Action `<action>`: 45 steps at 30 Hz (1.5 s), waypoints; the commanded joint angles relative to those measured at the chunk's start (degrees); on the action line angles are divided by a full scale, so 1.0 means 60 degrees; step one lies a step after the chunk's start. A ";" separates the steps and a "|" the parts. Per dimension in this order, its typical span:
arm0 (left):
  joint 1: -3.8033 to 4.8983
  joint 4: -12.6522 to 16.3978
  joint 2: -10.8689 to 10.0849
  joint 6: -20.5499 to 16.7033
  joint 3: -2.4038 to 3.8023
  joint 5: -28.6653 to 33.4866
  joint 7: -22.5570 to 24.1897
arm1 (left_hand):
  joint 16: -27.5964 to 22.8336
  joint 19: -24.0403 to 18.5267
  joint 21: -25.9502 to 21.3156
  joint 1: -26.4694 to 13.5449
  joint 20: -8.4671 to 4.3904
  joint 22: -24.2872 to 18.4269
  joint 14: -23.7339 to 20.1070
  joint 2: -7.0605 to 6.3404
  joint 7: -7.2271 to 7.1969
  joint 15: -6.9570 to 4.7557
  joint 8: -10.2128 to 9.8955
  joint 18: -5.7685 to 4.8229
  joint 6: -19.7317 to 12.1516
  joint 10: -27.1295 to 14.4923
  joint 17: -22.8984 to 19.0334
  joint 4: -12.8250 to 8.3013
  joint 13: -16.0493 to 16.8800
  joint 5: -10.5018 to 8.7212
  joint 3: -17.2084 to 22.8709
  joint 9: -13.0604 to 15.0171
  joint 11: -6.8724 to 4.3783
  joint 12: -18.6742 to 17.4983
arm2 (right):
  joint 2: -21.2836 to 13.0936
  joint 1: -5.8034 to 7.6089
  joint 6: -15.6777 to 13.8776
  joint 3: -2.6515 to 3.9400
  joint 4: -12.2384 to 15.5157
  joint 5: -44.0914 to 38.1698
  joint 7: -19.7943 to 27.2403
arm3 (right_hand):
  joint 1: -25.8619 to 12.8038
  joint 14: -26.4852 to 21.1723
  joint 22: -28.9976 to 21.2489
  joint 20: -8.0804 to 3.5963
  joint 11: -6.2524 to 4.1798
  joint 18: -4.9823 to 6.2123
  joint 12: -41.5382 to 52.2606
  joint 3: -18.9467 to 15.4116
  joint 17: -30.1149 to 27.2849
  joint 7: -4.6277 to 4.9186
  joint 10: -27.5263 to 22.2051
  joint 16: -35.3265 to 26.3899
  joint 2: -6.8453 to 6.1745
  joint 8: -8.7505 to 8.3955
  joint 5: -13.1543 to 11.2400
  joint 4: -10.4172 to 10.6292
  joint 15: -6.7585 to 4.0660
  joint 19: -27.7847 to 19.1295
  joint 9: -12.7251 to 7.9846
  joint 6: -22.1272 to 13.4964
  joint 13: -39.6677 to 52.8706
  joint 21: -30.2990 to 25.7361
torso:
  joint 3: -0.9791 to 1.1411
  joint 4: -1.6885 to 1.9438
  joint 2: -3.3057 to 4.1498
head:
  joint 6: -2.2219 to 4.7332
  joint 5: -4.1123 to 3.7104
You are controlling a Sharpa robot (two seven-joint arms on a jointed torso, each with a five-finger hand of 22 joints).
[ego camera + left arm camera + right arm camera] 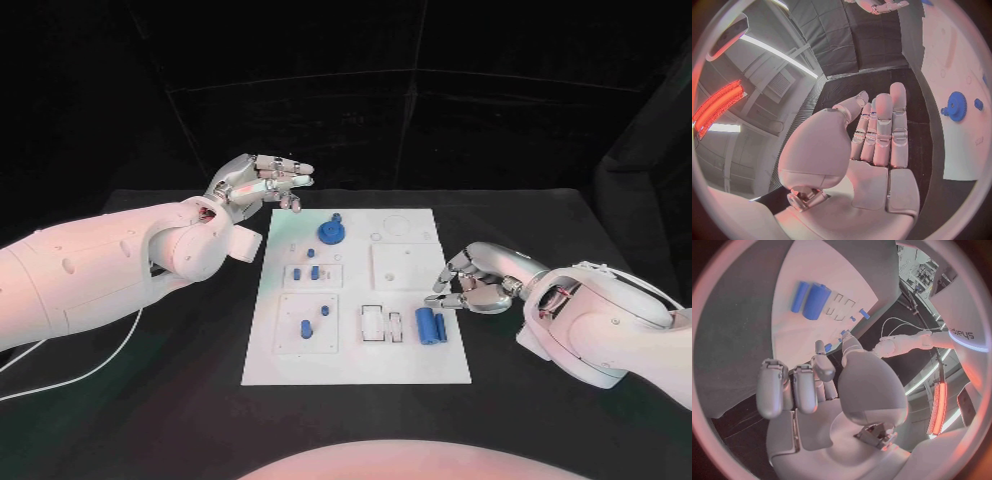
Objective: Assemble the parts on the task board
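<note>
The white task board (353, 345) lies in the middle of the black table. A blue gear (333, 232) stands near its far left part; the left wrist view shows this gear (957, 106) too. Several small blue parts (297, 272) sit in the board's left half. Two blue cylinders (431, 327) lie side by side near its right edge, also in the right wrist view (816, 301). My left hand (260, 185) hovers off the board's far left corner, fingers straight (879, 135), holding nothing. My right hand (469, 280) sits at the board's right edge, fingers loosely curled (807, 385), nothing in it.
White square frames (379, 322) and a recessed white plate (400, 265) are on the board's right half. A white cable (87, 365) trails over the table at the left. Bare black table surrounds the board.
</note>
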 commanded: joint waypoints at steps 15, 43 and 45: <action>0.0004 -0.0017 -0.0012 0.0080 -0.0029 0.0024 0.0120 | -0.0056 -0.0074 -0.0041 0.0033 0.0012 -0.0011 -0.0064 0.0081 0.0006 -0.0002 0.0065 0.0056 -0.0053 -0.0042 -0.0012 -0.0017 0.0009 -0.0004 -0.0048 -0.0014 0.0009 0.0055 | 0.0518 -0.0296 0.0788 -0.0036 -0.0086 -0.1402 -0.1804 | 0.0288 0.0663 0.0512 0.0003 0.0023 -0.0236 0.1502 -0.0848 0.0644 -0.0023 0.0505 0.0333 0.0177 0.0510 0.0143 0.0625 -0.0046 0.0326 0.0404 -0.0315 0.2077 0.0246 | -0.0022 -0.0064 -0.0054 | -0.0117 -0.0045; 0.0001 -0.0008 -0.0068 0.0187 -0.0050 0.0024 0.0055 | -0.0054 -0.0073 -0.0050 0.0016 0.0014 -0.0018 -0.0067 0.0084 0.0007 -0.0001 0.0073 0.0056 -0.0052 -0.0046 -0.0022 -0.0010 0.0010 -0.0004 -0.0069 -0.0013 0.0010 0.0068 | 0.1164 -0.0863 0.1271 -0.0045 -0.0528 -0.2242 -0.2195 | 0.0423 0.0679 0.0631 0.0001 0.0009 -0.0257 0.1627 -0.1050 0.0796 -0.0042 0.0545 0.0413 0.0282 0.0739 0.0232 0.0632 -0.0052 0.0349 0.0606 -0.0376 0.2326 0.0314 | -0.0016 -0.0047 -0.0048 | -0.0185 0.0001; 0.0001 -0.0008 -0.0071 0.0191 -0.0051 0.0024 0.0052 | -0.0054 -0.0073 -0.0052 0.0011 0.0014 -0.0020 -0.0068 0.0084 0.0007 0.0000 0.0074 0.0055 -0.0053 -0.0049 -0.0025 -0.0007 0.0009 -0.0004 -0.0075 -0.0014 0.0011 0.0071 | 0.1216 -0.0868 0.1258 -0.0044 -0.0587 -0.2278 -0.2229 | 0.0453 0.0679 0.0635 0.0001 0.0008 -0.0258 0.1634 -0.1055 0.0801 -0.0044 0.0549 0.0416 0.0301 0.0757 0.0254 0.0625 -0.0053 0.0349 0.0622 -0.0380 0.2343 0.0317 | -0.0014 -0.0048 -0.0044 | -0.0192 0.0011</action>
